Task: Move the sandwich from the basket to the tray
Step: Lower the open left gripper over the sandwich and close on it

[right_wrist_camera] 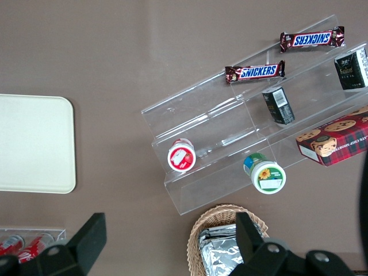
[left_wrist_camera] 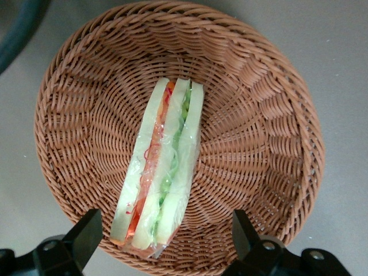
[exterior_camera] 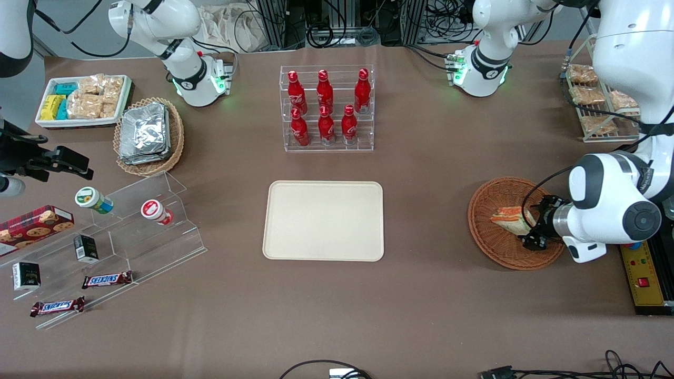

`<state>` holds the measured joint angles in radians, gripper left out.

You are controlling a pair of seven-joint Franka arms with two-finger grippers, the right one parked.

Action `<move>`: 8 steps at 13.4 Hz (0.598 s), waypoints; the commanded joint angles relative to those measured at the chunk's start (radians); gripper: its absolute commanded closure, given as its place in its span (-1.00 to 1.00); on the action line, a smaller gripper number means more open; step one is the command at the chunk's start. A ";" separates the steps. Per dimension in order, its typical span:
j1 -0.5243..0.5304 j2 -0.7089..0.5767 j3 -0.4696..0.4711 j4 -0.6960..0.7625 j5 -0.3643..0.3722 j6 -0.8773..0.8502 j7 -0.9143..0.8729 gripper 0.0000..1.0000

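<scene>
The sandwich (exterior_camera: 509,218), a wrapped wedge with pale bread and orange and green filling, lies in the reddish-brown wicker basket (exterior_camera: 487,210) toward the working arm's end of the table. In the left wrist view the sandwich (left_wrist_camera: 162,169) lies across the middle of the basket (left_wrist_camera: 259,132). My left gripper (exterior_camera: 533,227) hangs over the basket, open, its two fingers (left_wrist_camera: 86,236) standing wide on either side of the sandwich's end and not touching it. The cream-beige tray (exterior_camera: 324,220) lies flat at the table's middle.
A clear rack of red bottles (exterior_camera: 326,108) stands farther from the front camera than the tray. A wire rack of packets (exterior_camera: 595,100) stands near the working arm's base. A yellow control box (exterior_camera: 645,276) lies beside the basket. Clear stepped shelves with snacks (exterior_camera: 105,247) and a tan foil basket (exterior_camera: 150,136) lie toward the parked arm's end.
</scene>
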<state>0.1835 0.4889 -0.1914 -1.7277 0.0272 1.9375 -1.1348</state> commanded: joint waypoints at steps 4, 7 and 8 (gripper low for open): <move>-0.002 0.014 0.000 -0.046 -0.006 -0.002 -0.020 -1.00; -0.002 0.020 0.000 -0.056 -0.006 0.000 -0.020 -1.00; -0.002 0.022 0.000 -0.059 -0.006 0.004 -0.020 -1.00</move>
<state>0.1835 0.5154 -0.1914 -1.7768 0.0272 1.9365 -1.1403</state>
